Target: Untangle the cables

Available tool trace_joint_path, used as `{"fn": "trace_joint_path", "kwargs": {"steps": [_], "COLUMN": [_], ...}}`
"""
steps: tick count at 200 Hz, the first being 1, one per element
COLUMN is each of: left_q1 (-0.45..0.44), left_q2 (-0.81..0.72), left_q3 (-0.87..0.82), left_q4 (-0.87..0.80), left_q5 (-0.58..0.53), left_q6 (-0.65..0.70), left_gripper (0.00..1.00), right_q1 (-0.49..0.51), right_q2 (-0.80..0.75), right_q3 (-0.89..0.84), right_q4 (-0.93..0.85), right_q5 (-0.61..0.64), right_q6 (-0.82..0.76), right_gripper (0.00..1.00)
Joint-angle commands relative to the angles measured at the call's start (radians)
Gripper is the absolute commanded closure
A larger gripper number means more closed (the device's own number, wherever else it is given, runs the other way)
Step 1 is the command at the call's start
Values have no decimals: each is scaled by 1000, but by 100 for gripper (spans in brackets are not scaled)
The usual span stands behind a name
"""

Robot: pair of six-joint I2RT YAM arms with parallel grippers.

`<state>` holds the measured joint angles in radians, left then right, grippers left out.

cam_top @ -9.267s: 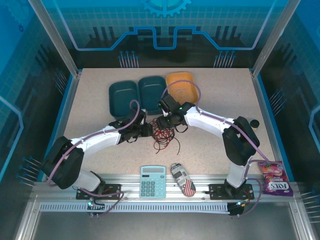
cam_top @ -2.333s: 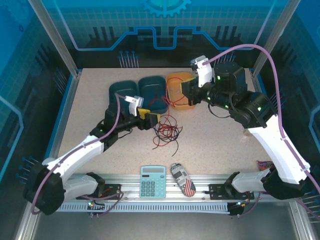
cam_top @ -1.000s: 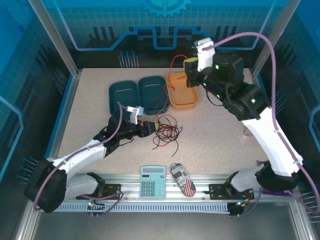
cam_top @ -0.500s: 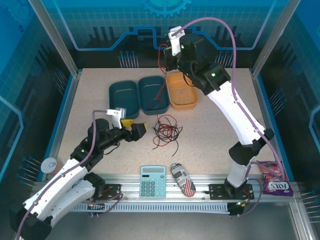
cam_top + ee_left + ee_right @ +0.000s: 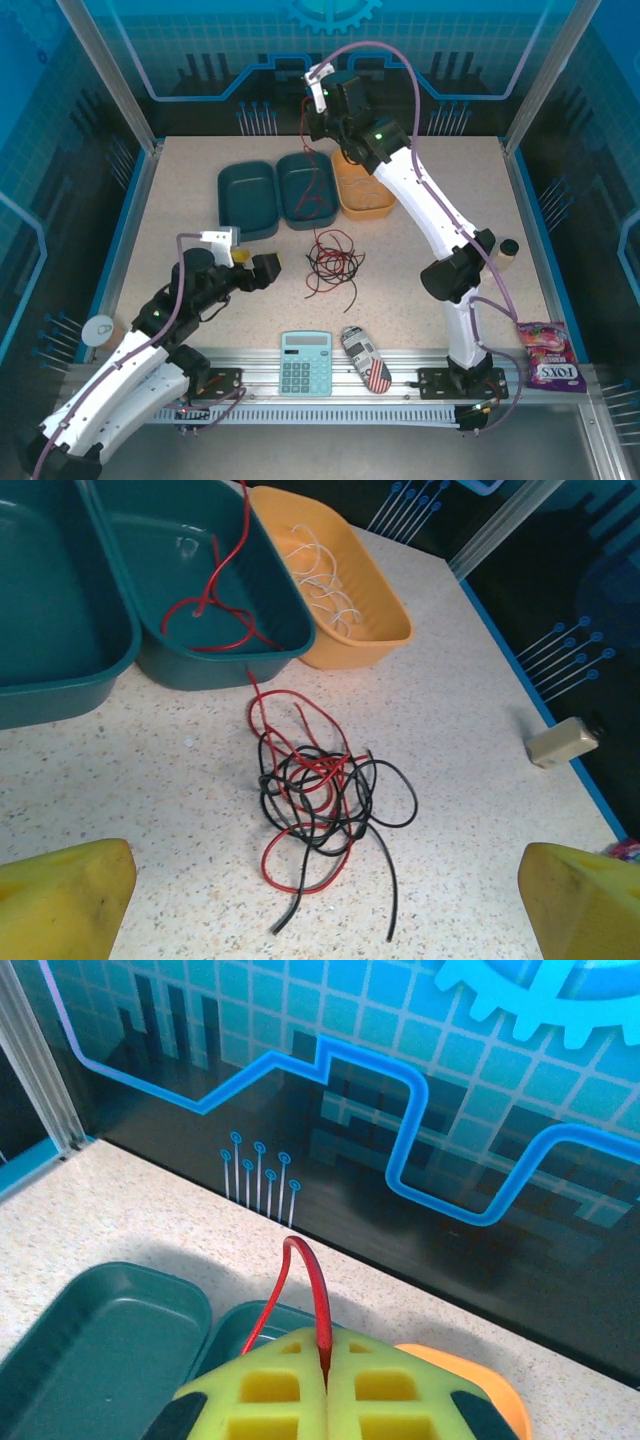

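The red cable [image 5: 320, 1300] is clamped by the closed right gripper [image 5: 325, 1385]; the tangle [image 5: 320, 790], seemingly centred, is faced by the wide-open, empty left gripper [image 5: 320, 890].

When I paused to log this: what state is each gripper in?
Left gripper: open, holding nothing.
Right gripper: closed on a red cable.

Red and black are being shown by the tangled cables [image 5: 310, 780], white by the strands [image 5: 320, 580] in the orange tray [image 5: 365, 650]. Dark teal is being worn by two trays [image 5: 200, 670]. A beige speckle is being displayed by the table [image 5: 480, 730], a blue grid by the backdrop [image 5: 400, 1020].
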<state>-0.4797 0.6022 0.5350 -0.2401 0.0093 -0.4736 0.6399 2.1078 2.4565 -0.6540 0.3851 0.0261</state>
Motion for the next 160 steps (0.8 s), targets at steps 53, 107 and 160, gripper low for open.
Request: {"fn": "trace_joint_path", "kwargs": {"steps": [53,107,160], "left_q1": [4,5,5], "left_q2": [-6,-6,-6], "left_q3": [-36,-36,-62], "left_q4": [-8,-30,10], "left_q5": [-49,-49,-30], "left_q6": [-43,-49,-66], "left_gripper": [1,1,1], "right_q1": [-25,-24,1], "right_q2": [114,199,261], "right_q3": [48,49,40], "right_q4": [37,40,37], "right_q5": [70,31,-13], "right_q6": [-97,-88,-109], "right_gripper": [100,100,100]}}
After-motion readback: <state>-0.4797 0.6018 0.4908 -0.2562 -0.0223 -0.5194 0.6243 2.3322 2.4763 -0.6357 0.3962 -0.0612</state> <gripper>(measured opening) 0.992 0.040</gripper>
